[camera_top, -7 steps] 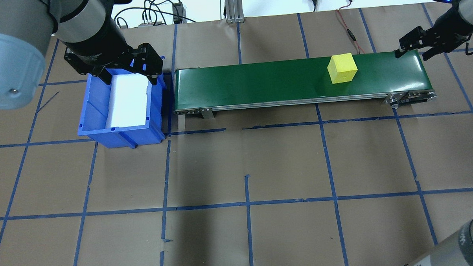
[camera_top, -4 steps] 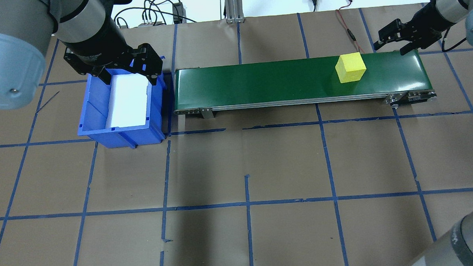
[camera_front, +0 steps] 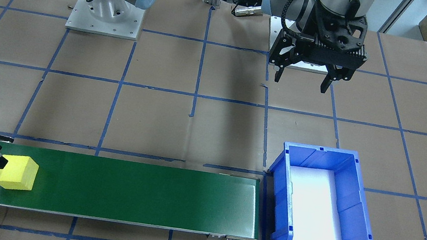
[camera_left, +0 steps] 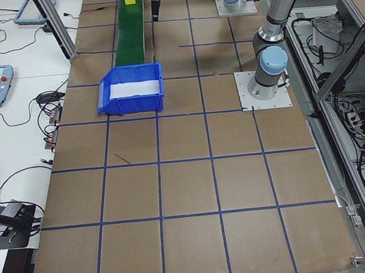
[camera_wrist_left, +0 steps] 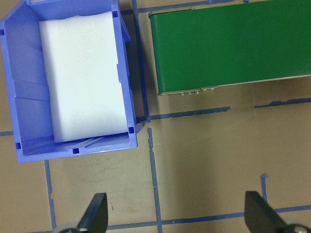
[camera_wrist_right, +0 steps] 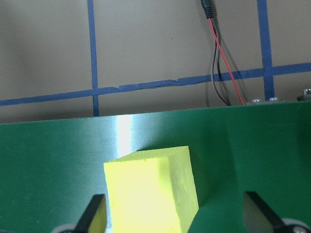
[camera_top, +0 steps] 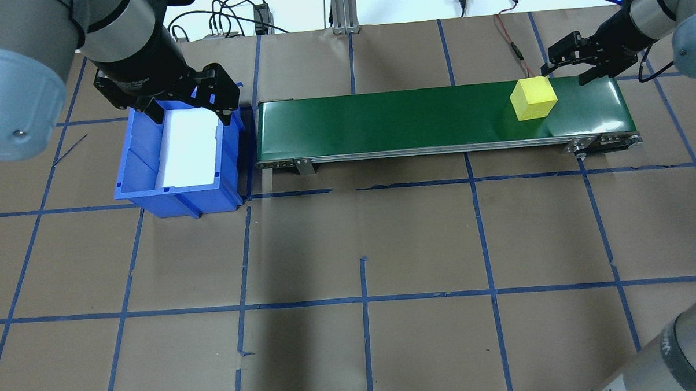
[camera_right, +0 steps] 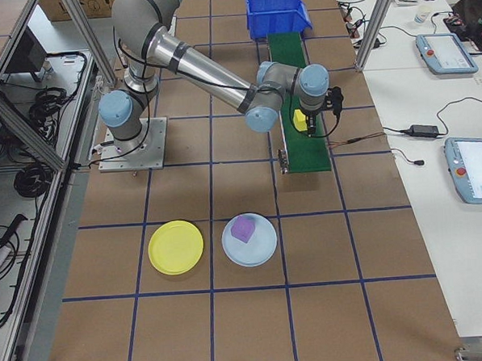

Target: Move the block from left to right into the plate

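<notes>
Since the earlier frames the yellow block [camera_top: 533, 98] has ridden further along the green conveyor belt [camera_top: 380, 122] toward its right end, and the right gripper [camera_top: 572, 66] has swung in from beyond that end to hang just ahead of the block.

Landmark: the belt. Off its left end, just beside it, sits the blue bin [camera_top: 145, 179], lined with a white foam pad [camera_top: 187, 149] and holding nothing else that shows. The left gripper [camera_top: 185, 105] hangs high above bare table on the robot's side of the bin, fingers spread wide and holding nothing.

On the belt, near its right end, the block rests flat, free of any grip. The right gripper's fingers [camera_wrist_right: 92, 213] are spread apart; in the right wrist view the block lies between them, closer to one finger.

Well off the belt's right end, toward the robot's side of the table, lie a yellow plate [camera_right: 176, 247] with nothing on it and, beside it, a pale blue plate [camera_right: 261, 248] carrying a purple block [camera_right: 243, 228].
</notes>
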Controlling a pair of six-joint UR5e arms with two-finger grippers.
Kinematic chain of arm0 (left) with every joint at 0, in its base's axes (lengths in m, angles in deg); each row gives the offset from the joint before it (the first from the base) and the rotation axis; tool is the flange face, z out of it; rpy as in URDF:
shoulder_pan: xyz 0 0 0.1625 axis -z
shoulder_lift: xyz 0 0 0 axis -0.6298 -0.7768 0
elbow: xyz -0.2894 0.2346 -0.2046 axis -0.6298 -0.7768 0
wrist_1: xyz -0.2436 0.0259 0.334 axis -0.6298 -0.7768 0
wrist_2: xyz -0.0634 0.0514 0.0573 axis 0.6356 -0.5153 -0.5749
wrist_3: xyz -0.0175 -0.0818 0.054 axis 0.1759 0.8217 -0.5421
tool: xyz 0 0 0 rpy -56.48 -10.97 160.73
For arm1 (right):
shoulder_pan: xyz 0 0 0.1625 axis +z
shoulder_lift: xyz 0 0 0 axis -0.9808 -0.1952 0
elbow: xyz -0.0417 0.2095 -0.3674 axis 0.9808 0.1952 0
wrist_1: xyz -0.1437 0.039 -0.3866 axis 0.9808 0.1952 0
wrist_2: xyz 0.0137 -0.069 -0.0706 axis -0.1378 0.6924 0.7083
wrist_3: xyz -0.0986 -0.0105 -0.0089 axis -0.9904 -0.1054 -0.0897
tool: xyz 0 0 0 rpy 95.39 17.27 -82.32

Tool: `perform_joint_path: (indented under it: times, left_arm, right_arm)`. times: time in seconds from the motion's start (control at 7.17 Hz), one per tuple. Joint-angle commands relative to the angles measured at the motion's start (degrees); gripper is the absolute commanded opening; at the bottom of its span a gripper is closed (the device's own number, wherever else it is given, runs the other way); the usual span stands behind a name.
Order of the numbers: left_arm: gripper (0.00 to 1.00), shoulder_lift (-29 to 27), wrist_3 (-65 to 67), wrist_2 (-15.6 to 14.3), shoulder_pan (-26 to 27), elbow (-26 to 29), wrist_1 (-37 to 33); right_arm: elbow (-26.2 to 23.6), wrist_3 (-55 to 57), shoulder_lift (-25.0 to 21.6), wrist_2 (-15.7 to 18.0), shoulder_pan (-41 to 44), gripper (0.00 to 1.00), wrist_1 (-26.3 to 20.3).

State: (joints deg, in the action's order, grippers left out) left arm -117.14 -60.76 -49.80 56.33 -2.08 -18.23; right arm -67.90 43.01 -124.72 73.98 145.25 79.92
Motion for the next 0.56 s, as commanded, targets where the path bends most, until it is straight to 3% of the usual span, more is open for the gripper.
perform_joint_path:
  times: [0.0, 0.42]
  left_arm:
    - [1.00, 0.0, -0.3, 0.0, 0.3, -0.4, -0.3]
    - [1.00, 0.2, -0.4, -0.3, 0.0, -0.1, -0.5]
  right_arm:
    - [-0.3, -0.1, 0.2, 0.0, -0.1, 1.00, 0.2]
    - [-0.5, -0.1, 1.7, 0.7, -0.1, 1.00, 1.3]
